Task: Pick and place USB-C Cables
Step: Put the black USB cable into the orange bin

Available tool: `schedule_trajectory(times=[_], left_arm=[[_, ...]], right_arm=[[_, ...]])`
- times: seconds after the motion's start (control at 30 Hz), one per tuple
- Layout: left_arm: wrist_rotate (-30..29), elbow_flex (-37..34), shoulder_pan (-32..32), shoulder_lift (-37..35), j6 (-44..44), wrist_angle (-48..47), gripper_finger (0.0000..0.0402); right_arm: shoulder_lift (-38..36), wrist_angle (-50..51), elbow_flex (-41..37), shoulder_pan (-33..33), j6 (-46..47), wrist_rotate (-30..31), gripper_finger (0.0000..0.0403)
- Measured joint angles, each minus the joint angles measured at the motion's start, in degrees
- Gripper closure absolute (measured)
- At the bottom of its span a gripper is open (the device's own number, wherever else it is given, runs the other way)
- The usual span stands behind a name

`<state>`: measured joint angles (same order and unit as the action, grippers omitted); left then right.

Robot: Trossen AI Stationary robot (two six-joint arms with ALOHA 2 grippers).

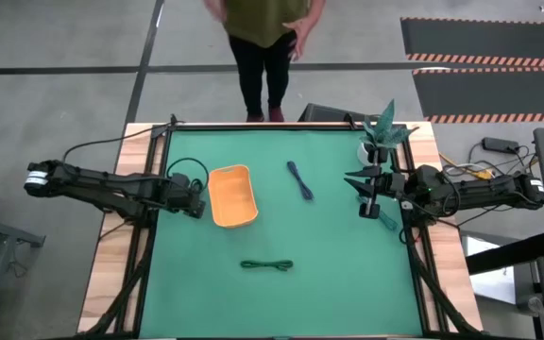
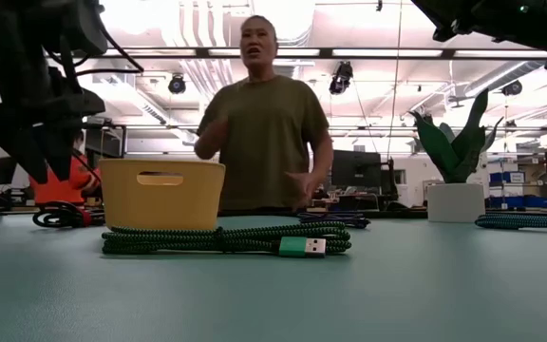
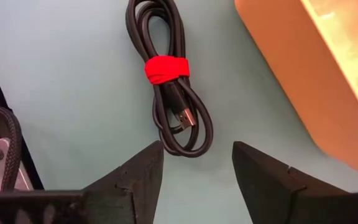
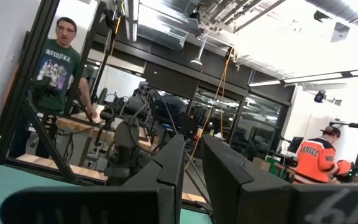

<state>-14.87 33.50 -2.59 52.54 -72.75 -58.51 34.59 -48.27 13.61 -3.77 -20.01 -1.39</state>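
The orange tray (image 1: 232, 195) (image 2: 162, 193) stands left of the table's middle. A black cable bundle (image 3: 169, 93) with a red tie (image 3: 166, 67) lies flat on the green mat beside the tray. My left gripper (image 1: 195, 198) (image 3: 197, 163) hovers over the bundle's plug end, open, touching nothing. A dark green bundle (image 1: 267, 265) (image 2: 226, 239) lies near the front edge. A dark blue bundle (image 1: 300, 179) (image 2: 335, 218) lies right of the tray. My right gripper (image 1: 370, 196) (image 4: 193, 165) hangs at the table's right side, pointing level across the room, with a narrow gap between its fingers.
A potted plant (image 1: 378, 140) (image 2: 454, 195) stands at the far right corner. A teal cable (image 1: 386, 218) (image 2: 525, 220) lies by the right edge under my right arm. A person (image 1: 267, 47) (image 2: 264, 123) stands at the far edge. Bare mat lies between tray and green bundle.
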Motion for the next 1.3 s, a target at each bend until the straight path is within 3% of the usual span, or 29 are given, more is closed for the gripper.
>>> schedule_trajectory(times=[0.8, 1.3], left_arm=[[-3.91, -1.14, 0.00, 8.26, -0.13, 1.08, 0.0223], [-0.49, -0.50, 0.00, 8.51, 0.39, 2.26, 0.0224]], right_arm=[[0.00, 0.06, 0.00, -0.02, -0.11, 0.02, 0.0355], [0.00, 0.36, 0.00, 0.00, -0.11, 0.04, 0.0355]])
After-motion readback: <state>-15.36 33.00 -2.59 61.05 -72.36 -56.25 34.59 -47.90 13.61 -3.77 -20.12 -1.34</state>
